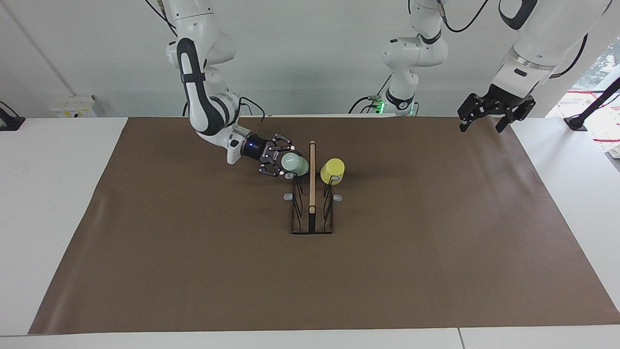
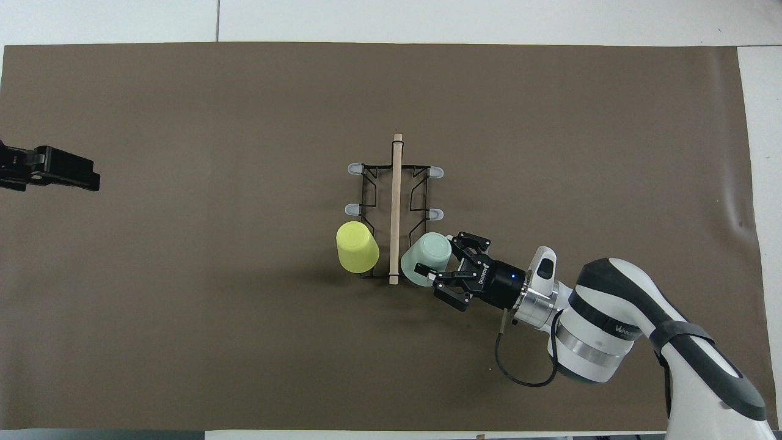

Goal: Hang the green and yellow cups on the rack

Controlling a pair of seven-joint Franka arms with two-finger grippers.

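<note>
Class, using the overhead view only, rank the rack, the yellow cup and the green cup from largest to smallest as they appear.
1. Rack, clearly largest.
2. Yellow cup and green cup: alike in size; the right pincer covers part of the green one, so no ranking between them.

One cam's high up facing the robots, the other's straight overhead; both catch the whole brown worktop point(image 1: 193, 271).
</note>
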